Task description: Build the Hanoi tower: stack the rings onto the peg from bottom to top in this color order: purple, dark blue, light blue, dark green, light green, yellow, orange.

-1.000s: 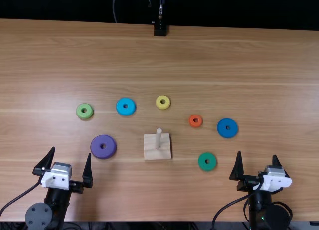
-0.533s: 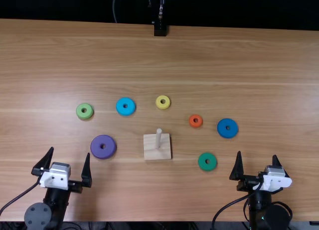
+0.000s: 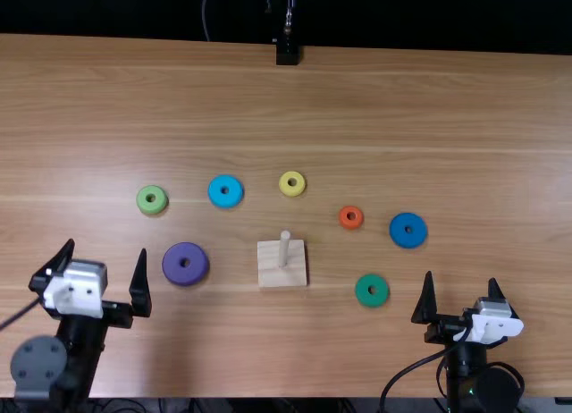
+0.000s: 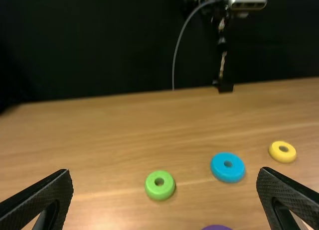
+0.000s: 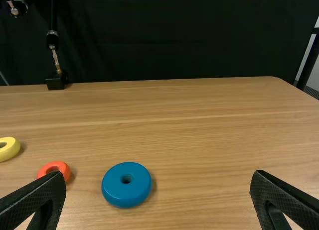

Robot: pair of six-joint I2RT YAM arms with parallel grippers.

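1. On the light brown table (image 3: 447, 118), near the middle, can see the square wooden base (image 3: 268, 270), with the peg (image 3: 284, 248) standing upright on it.
2. Close to the base, on its left side, can find the purple ring (image 3: 198, 263), flat on the wood.
3. Farther toward the far edge, also to the left of the peg, can see the light blue ring (image 3: 235, 192), and more to the left the light green ring (image 3: 161, 201).
4. Beyond the peg, almost in line with it, can find the yellow ring (image 3: 300, 189).
5. To the right of the peg, can see the orange ring (image 3: 357, 223), and just beside it, more to the right, the dark blue ring (image 3: 418, 234).
6. Nearer to the near edge than these two, can find the dark green ring (image 3: 382, 294), apart from the base.
7. At the near left of the top view, can see the left gripper (image 3: 105, 248), with its jaws spread widely and holding nothing.
8. At the near right, can find the right gripper (image 3: 461, 279), also with jaws wide apart and nothing between them.
9. At the far edge, can see a black stand (image 3: 287, 53).
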